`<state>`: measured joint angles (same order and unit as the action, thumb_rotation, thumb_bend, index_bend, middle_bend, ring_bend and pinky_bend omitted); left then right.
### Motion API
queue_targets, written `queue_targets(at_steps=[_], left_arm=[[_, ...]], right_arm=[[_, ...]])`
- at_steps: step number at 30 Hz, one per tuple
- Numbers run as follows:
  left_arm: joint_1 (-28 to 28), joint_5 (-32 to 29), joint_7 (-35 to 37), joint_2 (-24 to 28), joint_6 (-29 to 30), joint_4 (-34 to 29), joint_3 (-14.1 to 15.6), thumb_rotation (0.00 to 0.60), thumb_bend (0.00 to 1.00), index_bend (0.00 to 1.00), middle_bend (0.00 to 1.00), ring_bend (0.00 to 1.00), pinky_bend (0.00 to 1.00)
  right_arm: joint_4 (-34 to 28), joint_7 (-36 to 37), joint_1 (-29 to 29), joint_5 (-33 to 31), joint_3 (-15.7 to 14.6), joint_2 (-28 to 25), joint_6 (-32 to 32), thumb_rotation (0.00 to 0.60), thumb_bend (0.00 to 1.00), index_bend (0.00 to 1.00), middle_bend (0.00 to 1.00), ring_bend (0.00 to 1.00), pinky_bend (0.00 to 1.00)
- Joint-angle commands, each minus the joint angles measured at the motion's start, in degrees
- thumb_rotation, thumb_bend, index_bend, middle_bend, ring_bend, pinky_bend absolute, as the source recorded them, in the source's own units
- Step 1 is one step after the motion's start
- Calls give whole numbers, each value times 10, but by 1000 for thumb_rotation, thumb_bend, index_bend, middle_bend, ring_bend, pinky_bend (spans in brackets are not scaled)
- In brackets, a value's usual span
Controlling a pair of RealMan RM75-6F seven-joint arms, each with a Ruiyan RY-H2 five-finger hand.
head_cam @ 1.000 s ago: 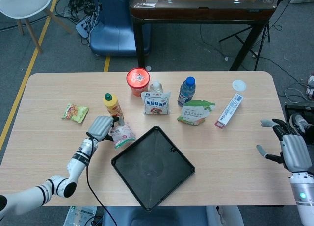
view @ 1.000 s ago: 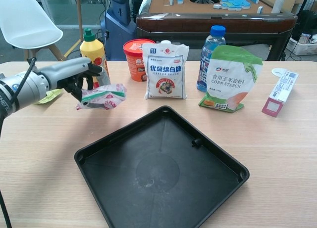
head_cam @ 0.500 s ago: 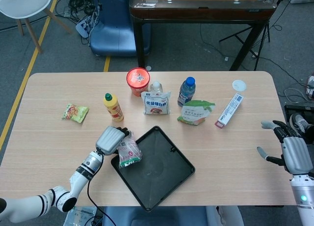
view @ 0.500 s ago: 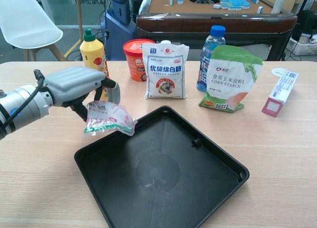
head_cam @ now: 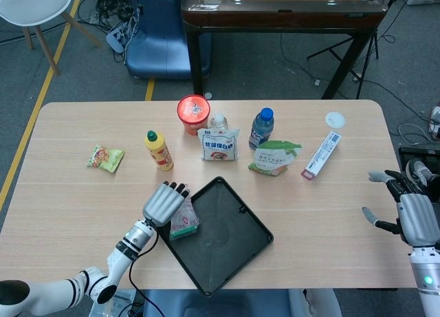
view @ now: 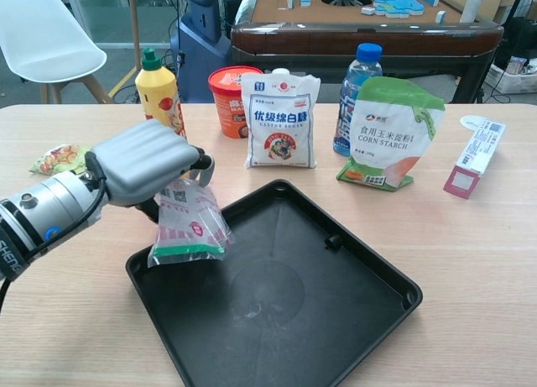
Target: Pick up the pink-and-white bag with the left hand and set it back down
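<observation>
One pink-and-white bag (view: 188, 226) hangs crumpled from left hand (view: 149, 162).

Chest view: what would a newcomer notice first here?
Probably the left hand at the near left, holding the pink-and-white bag so it hangs over the left corner of the black tray. Next, the row of groceries behind, especially the green corn starch pouch.
</observation>
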<state>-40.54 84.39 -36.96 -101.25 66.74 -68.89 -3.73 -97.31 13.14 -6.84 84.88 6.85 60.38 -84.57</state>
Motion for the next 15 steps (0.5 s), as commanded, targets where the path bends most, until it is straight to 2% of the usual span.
queue_targets(at_steps=[1, 6, 15], left_arm=[[6, 10, -15, -18, 14, 24, 5, 600, 286, 470, 613, 570, 654], [10, 6, -9, -21, 11, 29, 1, 600, 286, 470, 613, 570, 654], [13, 46, -44, -49, 55, 98, 8, 600, 284, 465, 614, 569, 655]], right_arm=[[0, 1, 1, 0, 0, 0, -1, 600, 234, 240, 321, 163, 202], [2, 1, 1, -1, 0, 1, -1, 600, 234, 239, 321, 163, 202], [-2, -3, 0, -1, 1, -1, 1, 600, 234, 240, 321, 163, 202]])
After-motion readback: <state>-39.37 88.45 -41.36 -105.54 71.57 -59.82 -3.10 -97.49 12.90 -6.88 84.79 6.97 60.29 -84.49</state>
